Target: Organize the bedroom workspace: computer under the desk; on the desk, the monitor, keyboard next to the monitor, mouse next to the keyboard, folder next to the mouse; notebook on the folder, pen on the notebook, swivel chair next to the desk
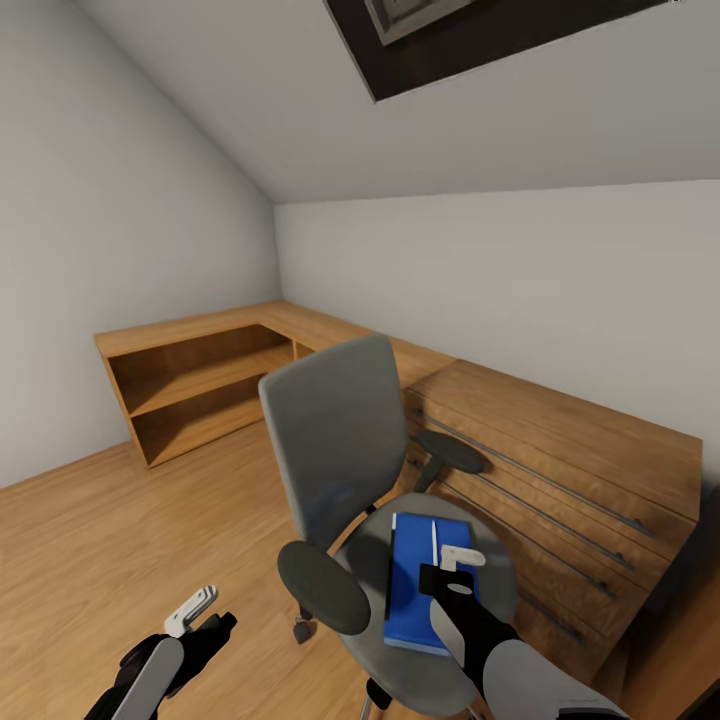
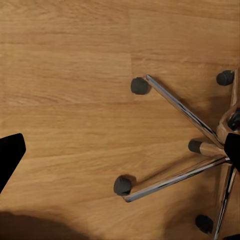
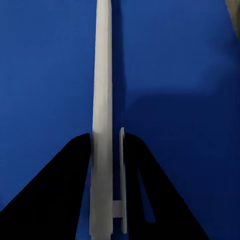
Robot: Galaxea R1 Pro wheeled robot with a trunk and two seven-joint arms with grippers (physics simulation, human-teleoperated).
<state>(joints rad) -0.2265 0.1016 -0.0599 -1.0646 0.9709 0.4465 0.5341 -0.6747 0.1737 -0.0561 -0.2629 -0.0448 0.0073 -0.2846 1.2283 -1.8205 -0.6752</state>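
Swivel chair stands on the wood floor beside the light wooden cabinets. Blue folder lies flat on the seat, toward its right edge, with the white pen lengthwise on top. Right gripper sits low over the folder's near half; its jaws straddle the pen closely, grip unconfirmed. Left gripper hangs over the floor left of the chair's chrome base, jaws parted, holding nothing.
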